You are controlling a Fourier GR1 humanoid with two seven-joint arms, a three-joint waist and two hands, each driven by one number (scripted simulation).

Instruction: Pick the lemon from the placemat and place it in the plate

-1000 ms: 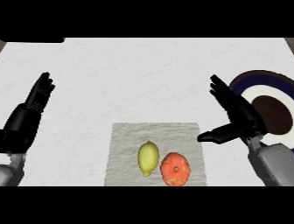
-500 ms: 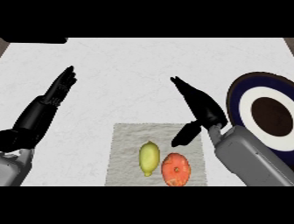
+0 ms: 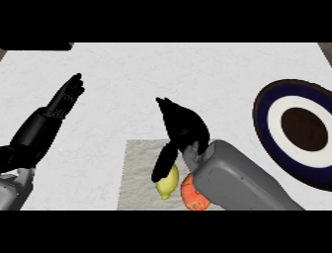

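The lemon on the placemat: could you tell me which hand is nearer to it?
Right. The right hand hangs directly over the lemon, its thumb reaching down beside it; the left hand is off the placemat, far to the left.

A yellow oval lemon (image 3: 168, 183) and an orange-red round fruit (image 3: 193, 196) lay on a pale grey mottled cloth placemat (image 3: 137, 175), beside a navy-rimmed, white-banded, dark-centred round plate (image 3: 305, 131).

You are looking at a kitchen: a white counter (image 3: 198, 74) holds a plate (image 3: 271, 99), a placemat (image 3: 136, 173) and fruit.
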